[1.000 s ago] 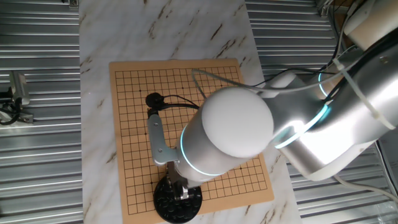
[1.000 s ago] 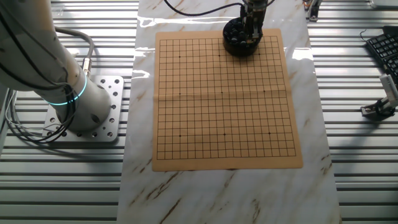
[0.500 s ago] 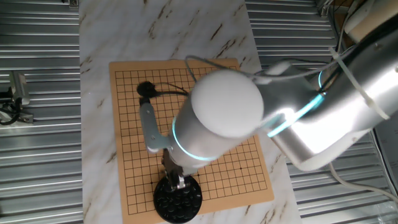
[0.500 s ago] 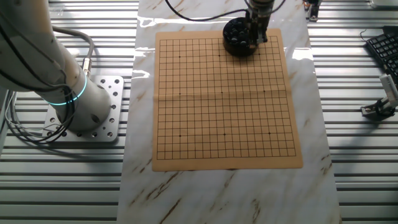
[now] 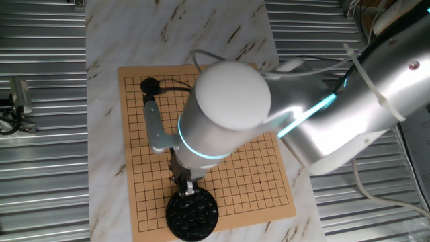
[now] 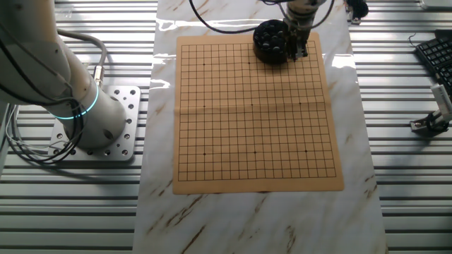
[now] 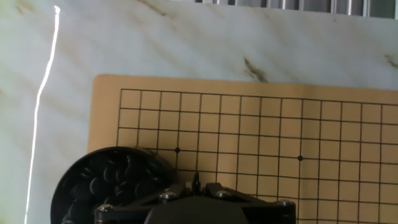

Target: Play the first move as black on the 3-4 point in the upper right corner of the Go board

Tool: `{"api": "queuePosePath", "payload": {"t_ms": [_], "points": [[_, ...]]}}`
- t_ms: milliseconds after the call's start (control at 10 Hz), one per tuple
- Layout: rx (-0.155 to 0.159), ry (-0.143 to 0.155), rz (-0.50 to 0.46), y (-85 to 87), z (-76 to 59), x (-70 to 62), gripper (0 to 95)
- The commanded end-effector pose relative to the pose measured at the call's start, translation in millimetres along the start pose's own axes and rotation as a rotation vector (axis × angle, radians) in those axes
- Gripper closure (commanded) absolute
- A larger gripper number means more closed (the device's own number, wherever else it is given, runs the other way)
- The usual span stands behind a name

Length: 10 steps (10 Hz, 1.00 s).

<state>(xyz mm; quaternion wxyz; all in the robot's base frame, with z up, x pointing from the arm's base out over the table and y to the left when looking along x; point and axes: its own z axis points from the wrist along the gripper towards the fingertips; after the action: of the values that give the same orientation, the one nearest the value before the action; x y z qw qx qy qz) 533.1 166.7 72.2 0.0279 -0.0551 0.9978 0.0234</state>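
Black stones fill the round bowl [image 6: 271, 42] at the 12 o'clock edge of the Go board [image 6: 254, 134] on the marble desk [image 6: 364, 190]; no stone shows on the grid. The gripper [image 6: 299, 46] hangs just beside the bowl at its 3 o'clock side. Whether its fingers are closed on a stone cannot be told; the hand view shows only a thin dark thing between their tips. Judged from here, a clean play means carrying level to the corner, settling squarely on the intersection, then releasing gently. The bowl [image 7: 109, 186] looks nearly full.
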Motion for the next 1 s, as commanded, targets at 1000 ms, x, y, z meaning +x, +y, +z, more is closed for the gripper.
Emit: {"api": "queuePosePath", "payload": {"t_ms": [1000], "points": [[0.019,0.006,-0.038,-22.4,8.2,-0.7,95.0]]}}
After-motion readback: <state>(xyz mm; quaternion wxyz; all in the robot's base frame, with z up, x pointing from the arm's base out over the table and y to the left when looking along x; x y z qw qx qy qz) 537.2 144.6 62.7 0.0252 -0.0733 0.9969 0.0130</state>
